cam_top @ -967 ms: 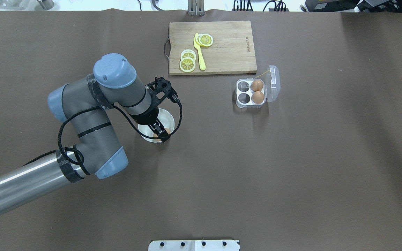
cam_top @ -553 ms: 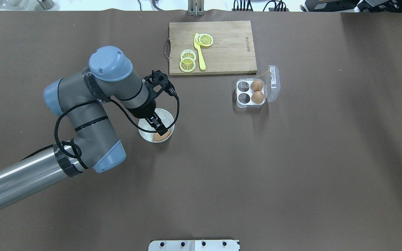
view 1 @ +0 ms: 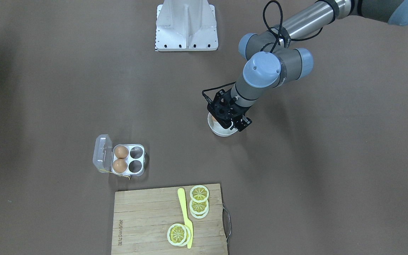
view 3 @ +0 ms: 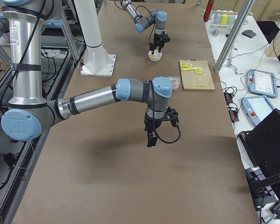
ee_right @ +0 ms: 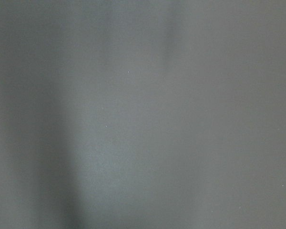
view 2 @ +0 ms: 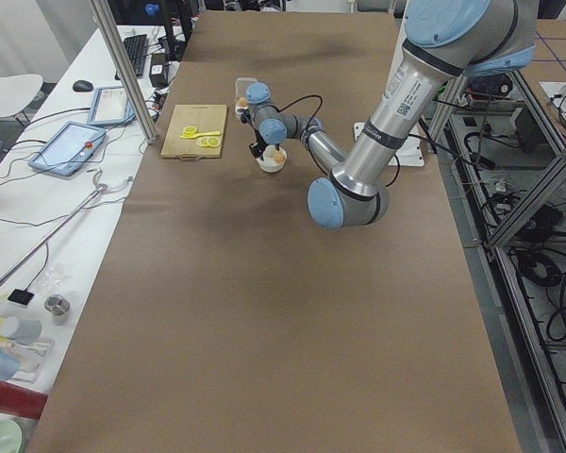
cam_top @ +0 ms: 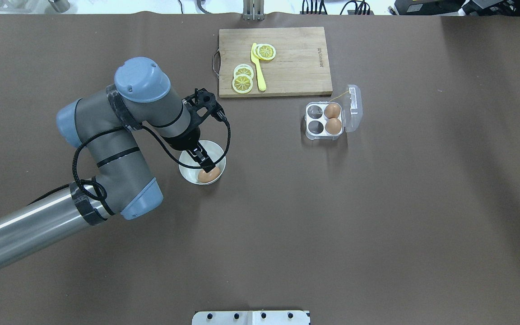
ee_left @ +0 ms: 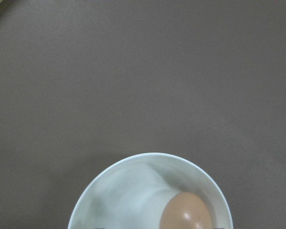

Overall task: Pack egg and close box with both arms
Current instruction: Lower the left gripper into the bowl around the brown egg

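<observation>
A white bowl holds one orange-brown egg, which also shows in the left wrist view. My left gripper reaches down into the bowl with its fingers open at the egg; the egg lies on the bowl's floor. The clear egg box stands open, lid folded to its right, with two eggs in the right cells and two empty cells. My right gripper shows only in the exterior right view, above bare table; I cannot tell if it is open or shut.
A wooden cutting board with lemon slices and a yellow knife lies beyond the box. The white metal stand sits at the robot's edge. Brown table lies between bowl and box.
My left arm's wrist has shifted only slightly over the bowl. The egg now shows more fully beneath the fingers. The box has not moved.
</observation>
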Action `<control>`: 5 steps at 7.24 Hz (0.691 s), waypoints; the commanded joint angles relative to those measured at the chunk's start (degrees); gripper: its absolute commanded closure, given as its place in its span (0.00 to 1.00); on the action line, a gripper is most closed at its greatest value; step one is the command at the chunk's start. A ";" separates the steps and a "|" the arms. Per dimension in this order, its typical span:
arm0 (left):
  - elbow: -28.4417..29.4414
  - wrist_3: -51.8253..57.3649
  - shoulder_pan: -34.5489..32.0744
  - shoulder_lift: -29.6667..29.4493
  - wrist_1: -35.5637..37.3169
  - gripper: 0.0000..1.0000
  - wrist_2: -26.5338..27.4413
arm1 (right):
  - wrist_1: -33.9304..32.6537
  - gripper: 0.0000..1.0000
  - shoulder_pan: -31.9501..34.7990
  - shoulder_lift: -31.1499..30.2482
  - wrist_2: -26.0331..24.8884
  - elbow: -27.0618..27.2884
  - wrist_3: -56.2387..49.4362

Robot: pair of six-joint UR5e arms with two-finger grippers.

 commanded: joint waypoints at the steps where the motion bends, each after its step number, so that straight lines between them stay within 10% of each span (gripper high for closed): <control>1: 0.12 -0.12 0.07 -0.06 -0.04 0.20 0.00 | 0.00 0.00 0.00 0.00 0.00 -0.05 0.00; 5: 0.82 -0.21 0.24 0.03 -0.04 0.20 0.00 | 0.00 0.00 -0.17 0.00 0.00 -0.05 0.00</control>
